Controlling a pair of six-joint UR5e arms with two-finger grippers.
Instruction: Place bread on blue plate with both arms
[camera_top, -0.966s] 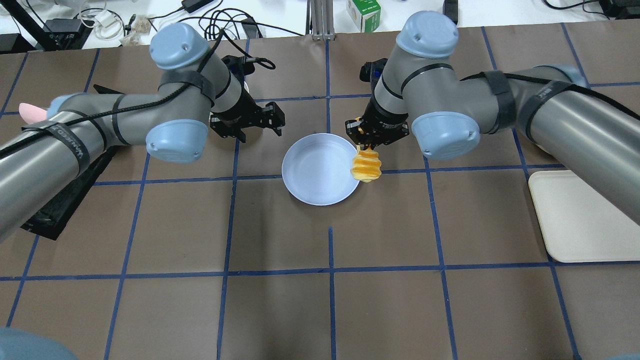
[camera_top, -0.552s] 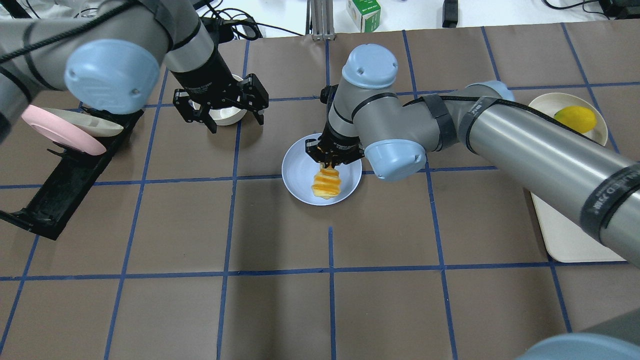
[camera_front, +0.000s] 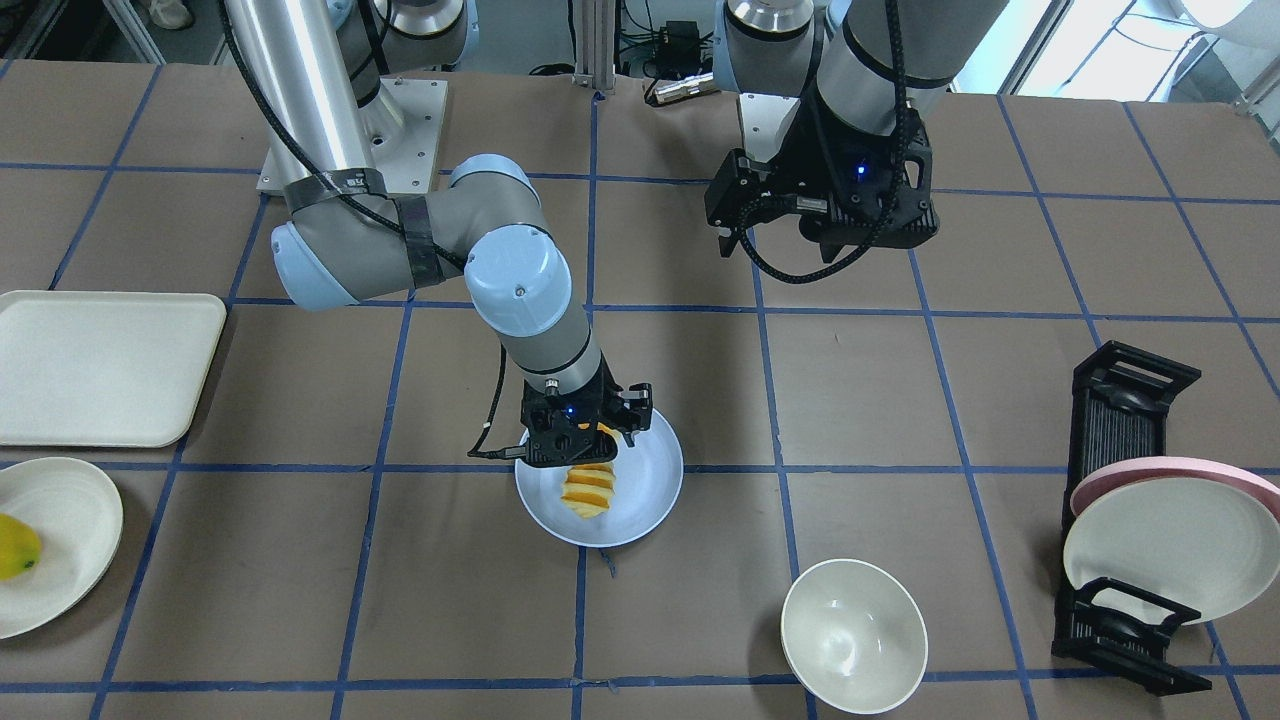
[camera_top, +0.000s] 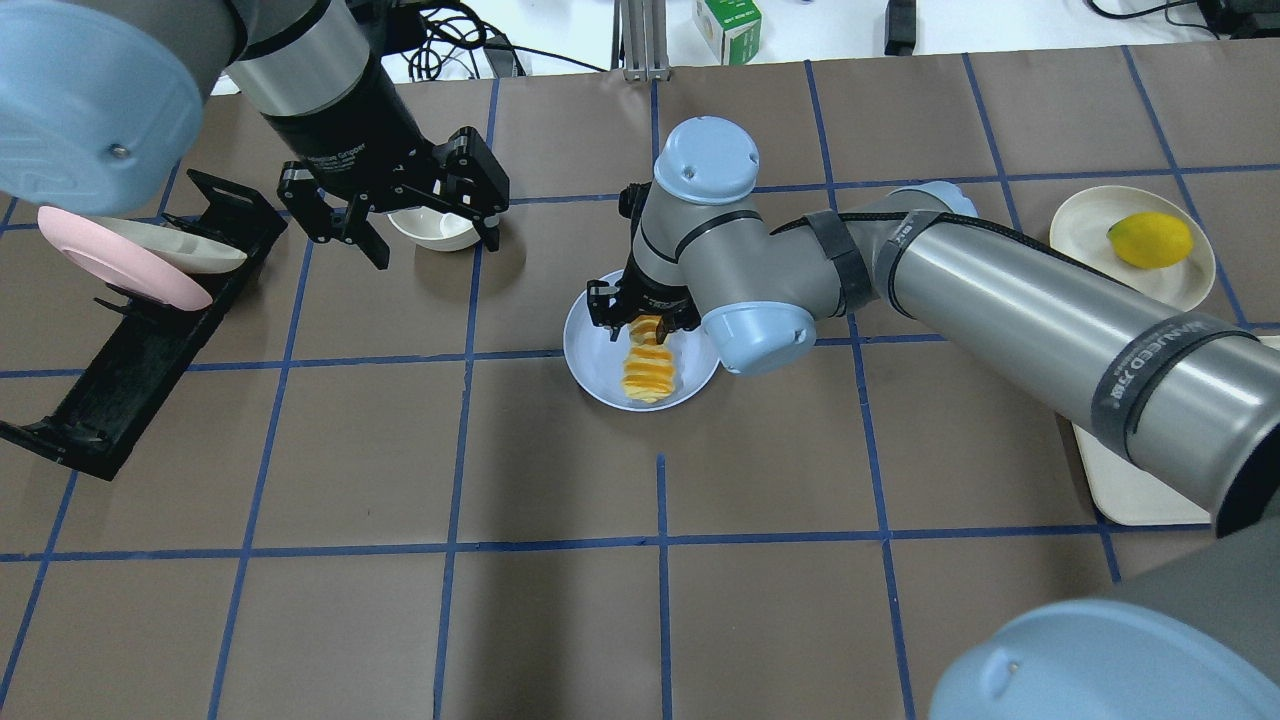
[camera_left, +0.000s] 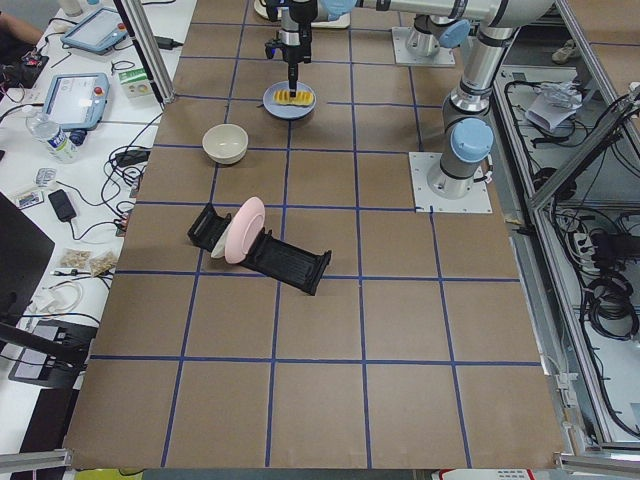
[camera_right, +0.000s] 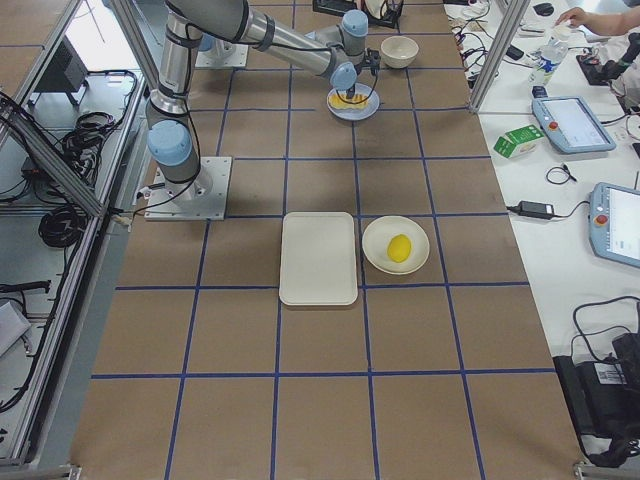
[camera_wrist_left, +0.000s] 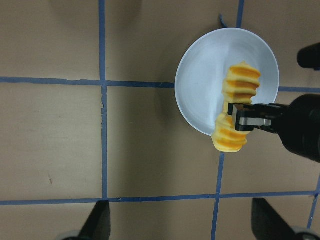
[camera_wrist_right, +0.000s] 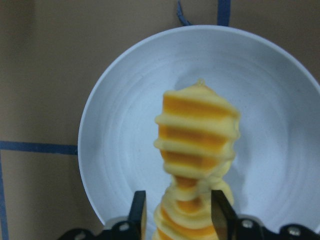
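So the brown table has two arms over it. The right arm reaches in to the middle, and the left arm hangs back over on its own side.

Then there's:
- One black dish rack holding two plates, a pink one and a white one.
- One cream tray.
- One cream plate.
- One blue plate.
- One white bowl.

The left pincer is spread wide with nothing in it. It hovers high over the table, well apart from the blue plate, so the right arm is clearly the nearer one.

The right pincer is opening around the one bread, partway along rather than at the tip. The loaf pokes out from the pincer over the blue plate, and its long axis runs toward the robot's edge of the table in the overhead view. Whether the low end touches the plate yet, nobody can tell from these shots. The next move is probably just letting go fully and backing away, since the plate sits right under the loaf.

Smallest thing is one lemon, sitting on the cream plate.
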